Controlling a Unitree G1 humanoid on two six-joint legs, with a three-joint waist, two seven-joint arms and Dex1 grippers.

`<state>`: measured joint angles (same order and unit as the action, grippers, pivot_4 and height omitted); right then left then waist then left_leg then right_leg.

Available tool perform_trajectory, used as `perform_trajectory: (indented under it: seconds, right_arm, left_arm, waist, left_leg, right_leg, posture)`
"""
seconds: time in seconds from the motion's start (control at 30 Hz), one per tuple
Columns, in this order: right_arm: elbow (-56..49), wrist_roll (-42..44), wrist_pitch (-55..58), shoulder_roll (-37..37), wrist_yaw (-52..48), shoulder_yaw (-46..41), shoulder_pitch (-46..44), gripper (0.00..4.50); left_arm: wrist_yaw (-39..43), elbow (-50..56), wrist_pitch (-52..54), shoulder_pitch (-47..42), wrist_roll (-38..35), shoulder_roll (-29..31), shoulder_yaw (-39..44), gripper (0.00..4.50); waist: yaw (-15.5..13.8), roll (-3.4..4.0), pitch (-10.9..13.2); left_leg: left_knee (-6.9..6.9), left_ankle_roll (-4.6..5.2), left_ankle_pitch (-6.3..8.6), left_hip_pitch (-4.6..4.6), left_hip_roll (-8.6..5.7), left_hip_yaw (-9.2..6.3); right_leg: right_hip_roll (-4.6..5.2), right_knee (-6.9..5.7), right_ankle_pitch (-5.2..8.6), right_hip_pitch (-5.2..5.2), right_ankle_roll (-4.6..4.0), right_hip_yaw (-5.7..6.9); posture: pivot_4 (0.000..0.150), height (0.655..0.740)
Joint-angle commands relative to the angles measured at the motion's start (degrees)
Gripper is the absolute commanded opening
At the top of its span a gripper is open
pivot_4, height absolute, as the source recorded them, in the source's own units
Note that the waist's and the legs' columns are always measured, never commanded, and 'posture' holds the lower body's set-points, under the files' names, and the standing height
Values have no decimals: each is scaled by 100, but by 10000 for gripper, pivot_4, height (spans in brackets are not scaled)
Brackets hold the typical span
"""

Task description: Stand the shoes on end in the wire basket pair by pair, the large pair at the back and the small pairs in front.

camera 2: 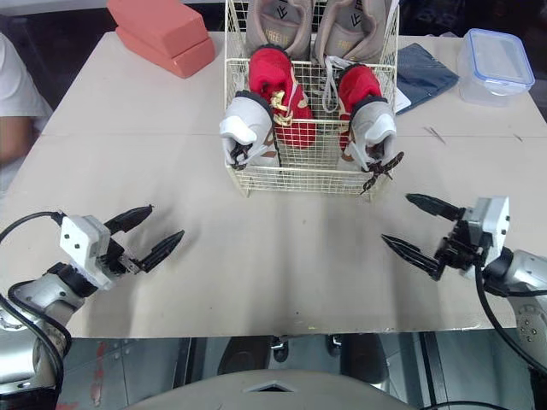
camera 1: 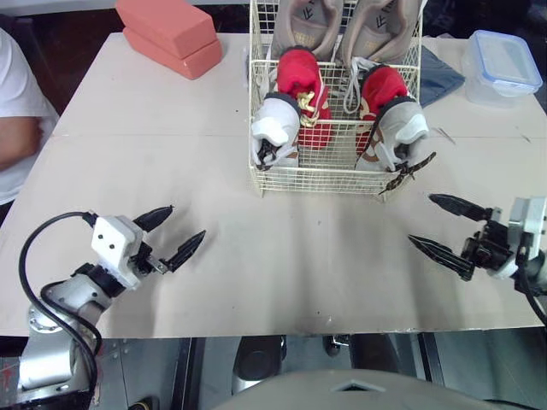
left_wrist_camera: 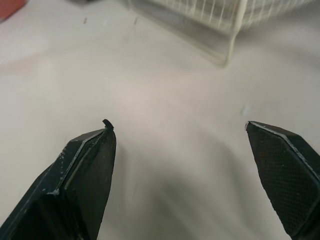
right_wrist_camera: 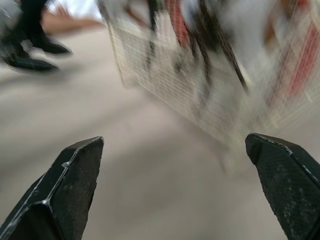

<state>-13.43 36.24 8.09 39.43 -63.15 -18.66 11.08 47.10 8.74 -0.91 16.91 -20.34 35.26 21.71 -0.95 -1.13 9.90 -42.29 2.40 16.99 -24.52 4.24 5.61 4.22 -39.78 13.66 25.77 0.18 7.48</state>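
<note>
Wire basket (camera 1: 320,181) holds the large beige pair (camera 1: 306,21) at the back and the red and grey pair (camera 1: 275,126) in front, all on end; your left gripper (camera 1: 187,221) and right gripper (camera 1: 420,219) hang over the counter (camera 1: 282,273), fingers (camera 1: 186,246) wide apart and empty, apparently clear of finished work.

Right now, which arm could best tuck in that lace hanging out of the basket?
Probably right. The dark lace hangs at the wire basket's front right corner, near the open right gripper; the left gripper is farther.
</note>
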Motion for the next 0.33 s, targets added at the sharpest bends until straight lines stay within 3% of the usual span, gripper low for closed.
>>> perform_trajectory:
  seconds: [0.03,0.33]
  right_arm:
    - [833,-276,-659,16,-372,-150,-215,45000]
    - [2378,-714,-1521,-10,-824,-26,-709,45000]
  left_arm:
    - [-108,-298,-410,0,215,-94,12,44722]
    - [119,-387,-436,-54,-119,-95,29,44722]
  waist:
    - [13,1,1]
    - [11,31,-14]
  left_leg:
    - [1,0,0,-1,1,-1]
    - [4,-1,-1,4,4,8]
  right_leg:
    - [-1,-1,0,1,1,0]
    - [-2,-6,-2,2,2,-1]
  posture:
    - [1500,6860]
    - [1500,6860]
